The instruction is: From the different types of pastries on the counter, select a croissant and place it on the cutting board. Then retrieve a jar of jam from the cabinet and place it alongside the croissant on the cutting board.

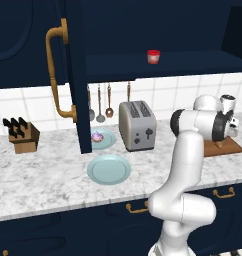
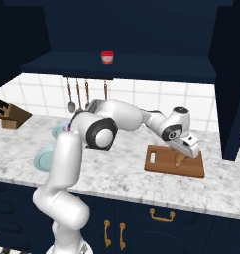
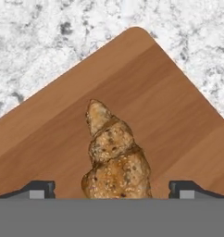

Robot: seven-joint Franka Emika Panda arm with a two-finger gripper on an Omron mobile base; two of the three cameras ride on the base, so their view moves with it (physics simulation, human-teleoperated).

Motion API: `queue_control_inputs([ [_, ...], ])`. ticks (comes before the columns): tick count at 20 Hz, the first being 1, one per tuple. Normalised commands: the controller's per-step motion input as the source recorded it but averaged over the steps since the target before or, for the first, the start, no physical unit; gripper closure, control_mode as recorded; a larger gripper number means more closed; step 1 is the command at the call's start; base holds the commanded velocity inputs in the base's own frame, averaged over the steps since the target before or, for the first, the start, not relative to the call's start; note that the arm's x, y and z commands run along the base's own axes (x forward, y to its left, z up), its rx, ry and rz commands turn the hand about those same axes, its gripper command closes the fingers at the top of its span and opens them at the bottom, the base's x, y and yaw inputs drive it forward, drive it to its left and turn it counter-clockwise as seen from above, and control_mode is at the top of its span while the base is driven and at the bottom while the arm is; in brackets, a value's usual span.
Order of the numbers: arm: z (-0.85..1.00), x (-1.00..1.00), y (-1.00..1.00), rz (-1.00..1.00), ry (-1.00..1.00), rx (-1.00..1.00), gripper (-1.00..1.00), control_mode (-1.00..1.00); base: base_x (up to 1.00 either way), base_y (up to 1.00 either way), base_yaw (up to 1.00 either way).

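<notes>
Releasing: croissant [image 3: 115, 155] set down on board [image 3: 178, 120], first half of task near done
Gripper: [image 3: 112, 190] tips spread wide either side of croissant, clear of it, holding nothing; poised low over board
Croissant: lying flat on board, between the tips; golden-brown, ridged, flaky, tapering to a point
Board: flat reddish-brown wood, straight grain, rounded corner, handle hole at far end; resting on counter [image 2: 117, 173]
Counter: white-grey marbled stone, smooth
Next move, judged: lift straight up clear of croissant, then swing up to open cabinet shelf [image 1: 193, 62]
Jar: [image 2: 107, 57] squat, red, pale band; standing alone on shelf, well apart from gripper
Call for: high reach, grip across jar, room left beside croissant
</notes>
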Motion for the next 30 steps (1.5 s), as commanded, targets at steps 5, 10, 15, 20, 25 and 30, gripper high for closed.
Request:
queue_control_inputs([
  [5, 0.59, -0.15, 0.10, 0.01, -0.01, -0.05, -1.00, -1.00, 0.00, 0.00, 0.00],
  [10, 0.57, -0.26, 0.20, 0.04, -0.07, 0.00, -1.00, -1.00, 0.00, 0.00, 0.00],
  [15, 0.31, -0.34, 0.40, 0.05, -0.20, 0.00, -1.00, -1.00, 0.00, 0.00, 0.00],
  [20, 0.27, -0.49, 0.64, 0.04, -0.26, -0.04, -1.00, -1.00, 0.00, 0.00, 0.00],
  [25, 0.23, -0.54, 0.74, 0.01, -0.23, -0.17, -1.00, -1.00, 0.00, 0.00, 0.00],
  [30, 0.37, -0.65, 0.71, 0.02, -0.19, -0.19, -1.00, -1.00, 0.00, 0.00, 0.00],
])
